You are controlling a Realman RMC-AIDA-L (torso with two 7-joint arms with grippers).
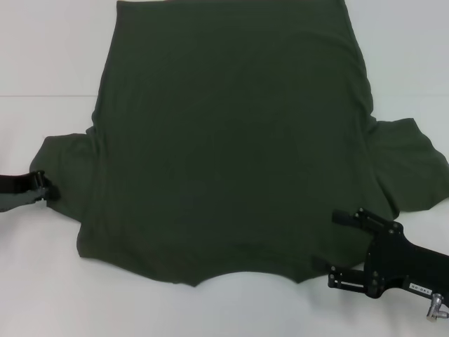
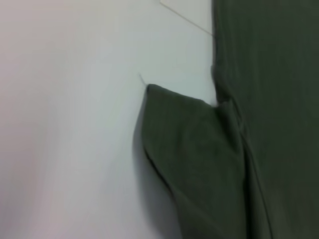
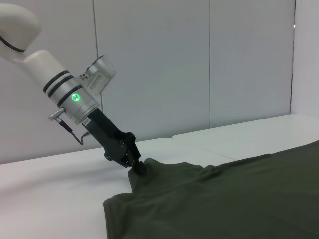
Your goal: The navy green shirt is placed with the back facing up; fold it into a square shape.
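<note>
The navy green shirt lies spread flat on the white table, its neckline toward me and its hem at the far edge. My left gripper is at the tip of the left sleeve. In the right wrist view that left gripper is shut on the sleeve edge, and the fabric rises slightly to it. My right gripper stands open at the near right shoulder of the shirt, with its fingers low over the fabric edge. The right sleeve lies flat and spread out.
The white table surrounds the shirt, with a seam line across it on the far left. Pale wall panels stand behind the table in the right wrist view.
</note>
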